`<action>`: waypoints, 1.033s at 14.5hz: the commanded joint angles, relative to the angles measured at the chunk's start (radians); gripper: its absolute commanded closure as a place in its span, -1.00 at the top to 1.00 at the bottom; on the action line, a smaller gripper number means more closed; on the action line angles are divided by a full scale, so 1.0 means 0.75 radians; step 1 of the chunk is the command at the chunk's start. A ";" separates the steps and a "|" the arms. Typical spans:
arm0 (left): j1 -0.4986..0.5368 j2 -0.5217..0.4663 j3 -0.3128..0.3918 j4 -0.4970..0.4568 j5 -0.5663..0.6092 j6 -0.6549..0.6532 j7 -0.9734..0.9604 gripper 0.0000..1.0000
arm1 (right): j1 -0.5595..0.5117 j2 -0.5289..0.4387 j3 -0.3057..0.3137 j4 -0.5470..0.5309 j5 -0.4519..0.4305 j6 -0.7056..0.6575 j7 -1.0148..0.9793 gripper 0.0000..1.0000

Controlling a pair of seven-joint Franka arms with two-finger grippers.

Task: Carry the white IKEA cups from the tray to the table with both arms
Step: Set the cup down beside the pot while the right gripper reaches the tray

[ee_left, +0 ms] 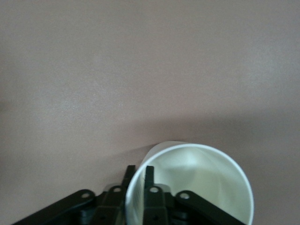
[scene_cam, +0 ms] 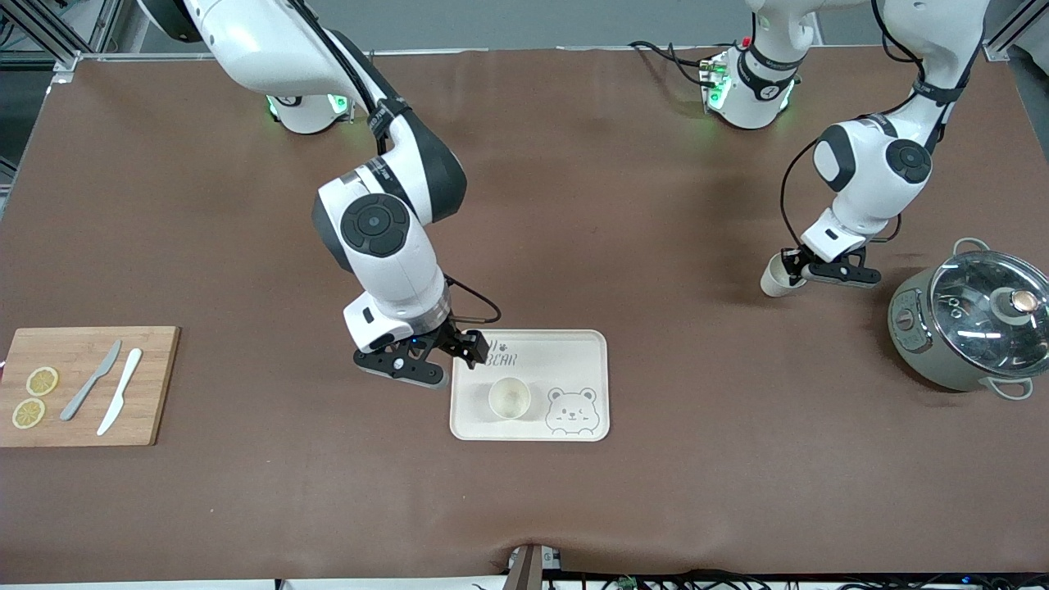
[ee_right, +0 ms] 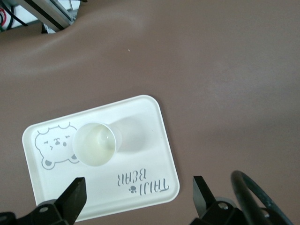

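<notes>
Right end effector (scene_cam: 459, 354): you have it hanging over the tray's edge (scene_cam: 463, 430) that faces the right arm's end of the counter (scene_cam: 246, 508), fingers (ee_right: 73, 196) spread wide with nothing between them. In the right wrist view the first cup (ee_right: 95, 143) stands upright on the tray (ee_right: 154, 122), just ahead of the spread fingers, touching neither. It sits beside the printed bear face (ee_right: 55, 145), with the printed lettering (ee_right: 143, 183) between cup and end effector. In the front view that cup (scene_cam: 509, 397) is near the tray's middle.

Left end effector (scene_cam: 801, 272): you have it low over the bare counter toward the left arm's end, well apart from the tray. The second cup (scene_cam: 774, 277) is at its fingertips, roughly upright. In the left wrist view one finger (ee_left: 149, 187) reaches inside the cup's rim (ee_left: 197, 183) and the other lies just outside the wall, so the wall sits between them; you cannot tell from these views whether the fingers press on it or have let go.

Also on the counter: a lidded pot (scene_cam: 971, 324) just beside the left end effector, and a wooden cutting board (scene_cam: 82, 385) with two knives (scene_cam: 106, 389) and two lemon slices (scene_cam: 34, 397), well apart from both end effectors.
</notes>
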 commanded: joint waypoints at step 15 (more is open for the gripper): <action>0.009 -0.214 -0.004 0.010 -0.046 -0.210 0.024 1.00 | 0.050 0.325 -0.060 0.204 -0.045 0.240 0.065 1.00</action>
